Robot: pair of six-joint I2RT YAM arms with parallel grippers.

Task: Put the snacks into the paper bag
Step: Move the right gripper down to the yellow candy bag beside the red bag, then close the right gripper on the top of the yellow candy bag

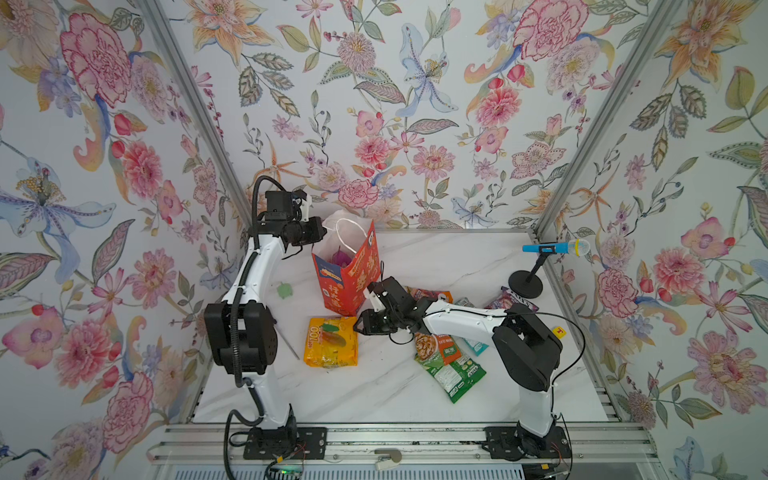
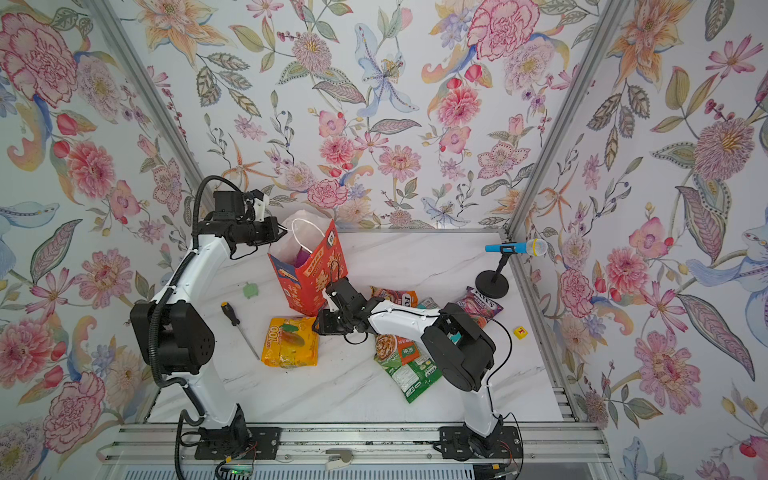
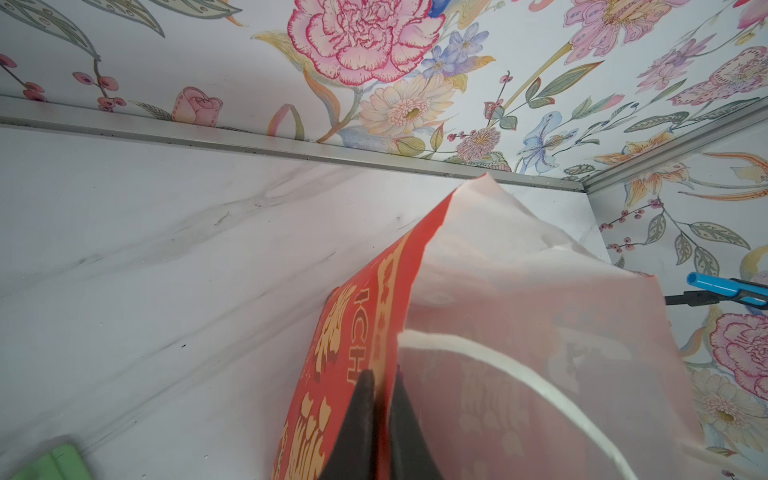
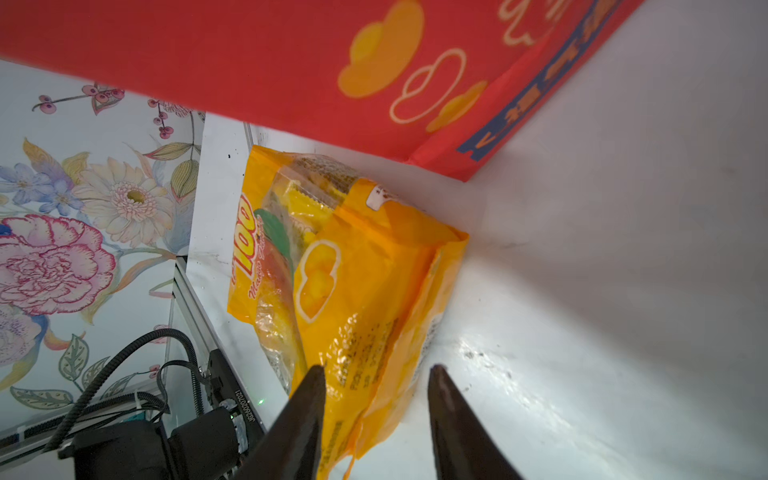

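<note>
The red paper bag (image 1: 347, 274) (image 2: 309, 274) stands upright at the back middle, with a purple packet (image 1: 337, 257) showing inside. My left gripper (image 3: 380, 382) (image 1: 322, 237) is shut on the bag's rim (image 3: 399, 316) and holds the mouth wide. A yellow-orange snack packet (image 1: 331, 341) (image 4: 353, 270) lies flat just in front of the bag. My right gripper (image 4: 377, 368) (image 1: 358, 326) is open, its jaws just short of the packet's right edge; neither finger touches it yet. More snacks lie under the right arm: an orange-green one (image 2: 395, 347), a green one (image 2: 415, 376) and a purple one (image 2: 478, 305).
A blue microphone (image 1: 552, 248) on a black stand (image 1: 525, 284) is at the back right. A screwdriver (image 2: 237, 322) and a small green blob (image 1: 285, 290) lie on the left. A yellow cube (image 2: 520, 332) sits by the right wall.
</note>
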